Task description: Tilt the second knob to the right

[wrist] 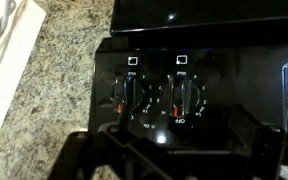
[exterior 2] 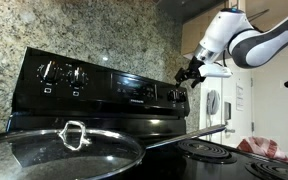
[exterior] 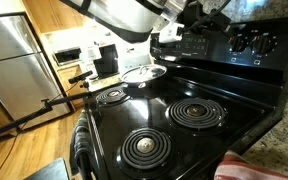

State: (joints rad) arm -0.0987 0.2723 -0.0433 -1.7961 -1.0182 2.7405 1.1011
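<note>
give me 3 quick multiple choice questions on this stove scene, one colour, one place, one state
1. Stove colour? A white B black C red
2. Where is the claw? A resting on the stove top B up at the knobs C off beside the stove
3. The claw is: A open B shut on a knob C shut, empty
Key: 1 B, panel and top are black; 2 B, the wrist view faces the knobs closely; 3 A, it gapes wide, holding nothing.
</note>
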